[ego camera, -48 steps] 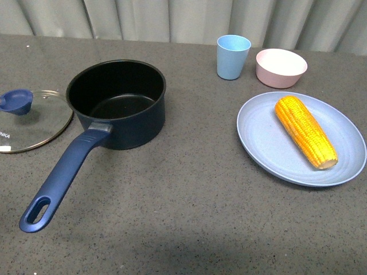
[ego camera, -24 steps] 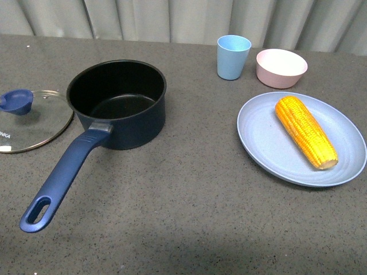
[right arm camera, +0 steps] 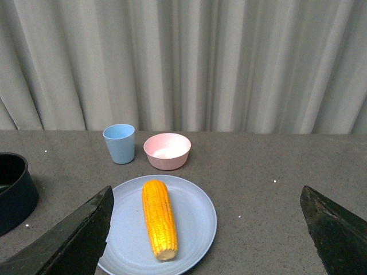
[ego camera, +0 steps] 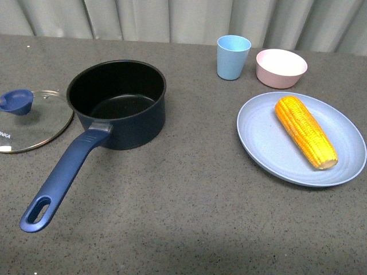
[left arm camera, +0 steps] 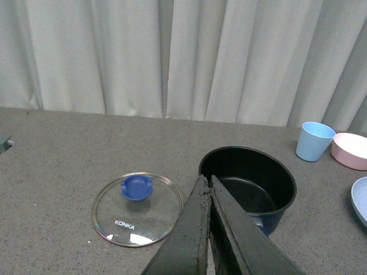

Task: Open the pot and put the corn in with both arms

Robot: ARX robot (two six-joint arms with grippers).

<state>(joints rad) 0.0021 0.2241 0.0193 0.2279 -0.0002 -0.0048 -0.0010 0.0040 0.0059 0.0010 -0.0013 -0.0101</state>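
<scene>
The front view shows neither arm — only the wrist views do. The left tool [left arm camera: 205,182] is closed on nothing, its fingers pressed together, seen between the glass lid [left arm camera: 137,220] and the open pot [left arm camera: 252,172] on the counter [left arm camera: 51,143]. The right tool [right arm camera: 205,192] is spread wide and empty, facing the corn [right arm camera: 159,217], which lies on the blue plate [right arm camera: 198,220] — well apart from the pot. Since a second ago, nothing on the counter has moved.
</scene>
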